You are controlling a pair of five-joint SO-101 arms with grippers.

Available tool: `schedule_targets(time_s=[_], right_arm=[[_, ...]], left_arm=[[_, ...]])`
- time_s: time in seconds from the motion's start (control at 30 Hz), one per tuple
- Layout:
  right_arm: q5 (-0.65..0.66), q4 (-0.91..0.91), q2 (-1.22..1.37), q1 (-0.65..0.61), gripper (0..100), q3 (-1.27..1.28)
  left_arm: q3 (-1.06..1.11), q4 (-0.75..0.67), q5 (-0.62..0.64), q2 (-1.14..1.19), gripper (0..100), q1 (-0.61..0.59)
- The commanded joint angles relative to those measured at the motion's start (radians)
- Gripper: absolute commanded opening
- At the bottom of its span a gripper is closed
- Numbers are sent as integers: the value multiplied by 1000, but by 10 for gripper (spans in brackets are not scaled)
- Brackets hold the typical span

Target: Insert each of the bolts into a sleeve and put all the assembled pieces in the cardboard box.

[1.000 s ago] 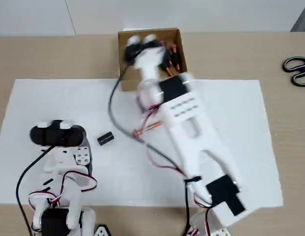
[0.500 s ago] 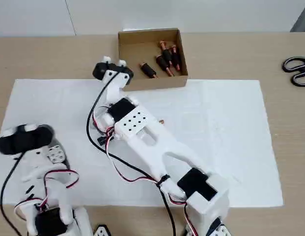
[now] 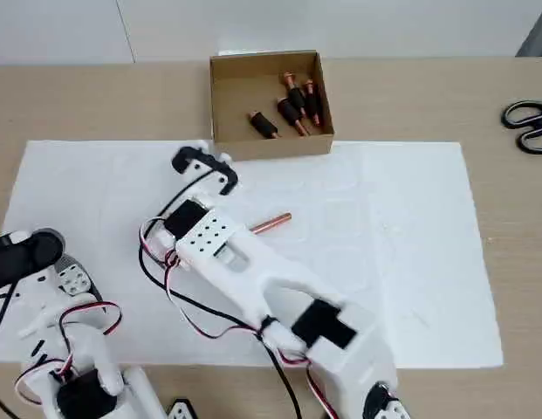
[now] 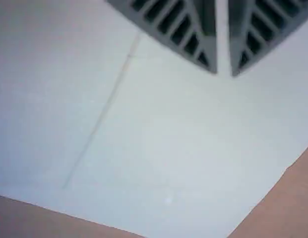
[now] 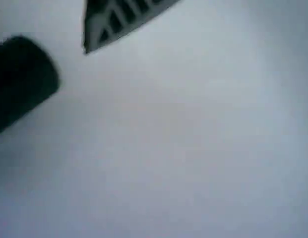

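Right gripper point(image 3: 202, 168) near a black sleeve point(image 5: 20, 82) on paper point(image 3: 401, 227).
Its grasp: cannot tell; left gripper point(image 4: 223, 69) clenched, empty.

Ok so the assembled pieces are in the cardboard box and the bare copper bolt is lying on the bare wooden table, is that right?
Not quite. The bare copper bolt lies on the white paper that covers the wooden table, not on bare wood, as the high view shows. The assembled pieces are in the cardboard box, as you said.
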Motion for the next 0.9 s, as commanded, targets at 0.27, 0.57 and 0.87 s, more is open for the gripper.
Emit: schedule_targets(time_s=[0.27, 0.57, 0.87], right_arm=[[-8, -119, 62, 44, 242, -12], [-6, -119, 54, 84, 242, -14], [-6, -119, 51, 96, 242, -124]], left_arm=[[-4, -21, -6, -8, 6, -5], [-4, -21, -6, -8, 6, -2], [-2, -21, -6, -8, 6, -2]])
